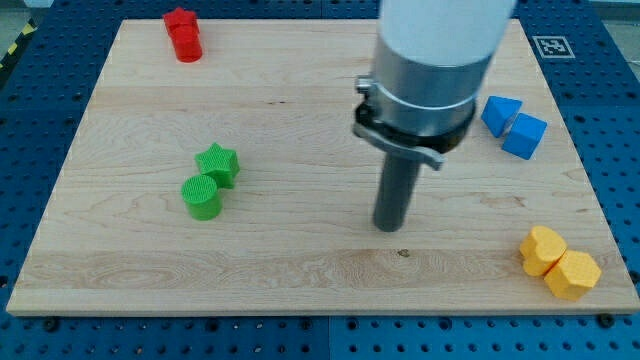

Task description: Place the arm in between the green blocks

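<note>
Going from the view's left to its right, you had the wooden board lying on a blue perforated table.

Near the board's top-left corner stood 2 red blocks, touching and stacked along the view's depth; their exact shapes could not be made out for certain.

Left of centre you had the 2 green blocks. The green star sat just above and slightly right of the green cylinder. They touched or nearly touched; no clear gap between them could be seen.

Your rod came down at centre-right from a wide grey and white housing. My tip rested on bare wood, well apart from the green pair and to their right, roughly level with the green cylinder. It was not between the green blocks. The rod ended plain, with no jaws, and nothing was held or touched by it.

Further right, near the board's right edge, you had 2 blue blocks: a blue wedge-like block touching a blue cube.

At the bottom-right corner sat 2 yellow blocks in contact: a yellow heart-like block and a yellow hexagonal block.

A printed marker tag lay off the board's top-right corner.
</note>
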